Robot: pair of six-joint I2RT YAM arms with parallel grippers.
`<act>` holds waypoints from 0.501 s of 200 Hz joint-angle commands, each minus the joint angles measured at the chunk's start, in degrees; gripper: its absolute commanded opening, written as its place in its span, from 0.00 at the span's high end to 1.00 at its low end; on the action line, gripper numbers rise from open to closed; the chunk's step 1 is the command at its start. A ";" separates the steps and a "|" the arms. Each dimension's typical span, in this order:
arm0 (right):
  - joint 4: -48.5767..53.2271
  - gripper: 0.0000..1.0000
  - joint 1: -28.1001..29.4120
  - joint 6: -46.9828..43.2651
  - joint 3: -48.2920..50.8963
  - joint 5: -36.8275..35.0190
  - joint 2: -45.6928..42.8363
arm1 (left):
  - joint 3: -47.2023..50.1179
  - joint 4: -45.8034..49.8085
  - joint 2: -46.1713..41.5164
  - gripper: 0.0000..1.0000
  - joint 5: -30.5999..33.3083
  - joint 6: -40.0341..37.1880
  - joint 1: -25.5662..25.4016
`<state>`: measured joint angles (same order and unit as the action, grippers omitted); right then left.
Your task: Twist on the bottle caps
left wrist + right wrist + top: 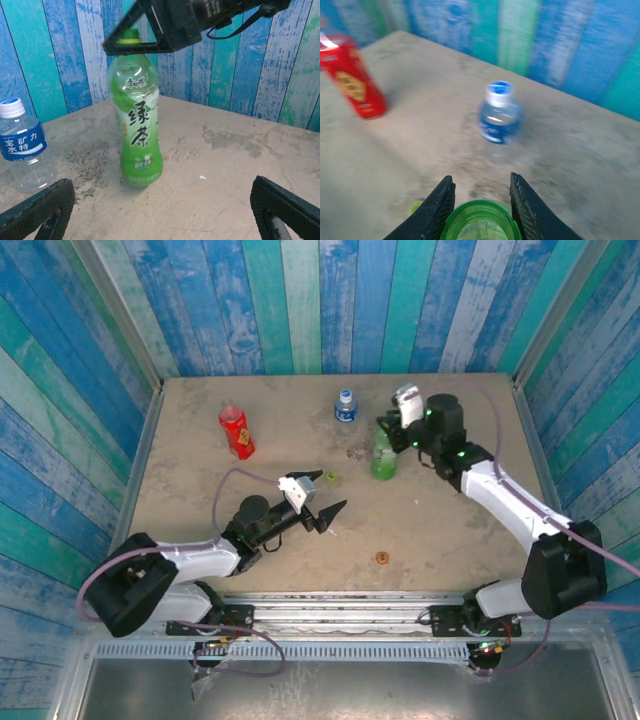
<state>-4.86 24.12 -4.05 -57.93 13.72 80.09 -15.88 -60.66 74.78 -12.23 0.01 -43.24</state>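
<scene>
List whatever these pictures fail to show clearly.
- Left wrist view: the mouth of the green bottle, hidden by the right gripper; whether the jaws grip it is unclear.
- Right wrist view: the label of the red bottle, blurred; its top is cut off by the left edge.
- Top view: the orange cap, too small for detail.
</scene>
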 commanded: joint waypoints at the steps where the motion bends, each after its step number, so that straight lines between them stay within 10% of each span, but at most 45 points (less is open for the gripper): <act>1: -7.24 0.72 5.21 0.54 1.48 4.15 -0.52 | 0.91 -7.44 2.94 0.06 1.08 -0.07 0.12; 100: -9.51 0.72 17.14 -2.92 -0.03 12.53 5.28 | 3.82 -10.42 3.74 0.10 3.17 1.64 6.19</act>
<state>-13.50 40.53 -4.75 -56.47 23.99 84.44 -11.75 -68.10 76.34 -10.02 0.99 -38.26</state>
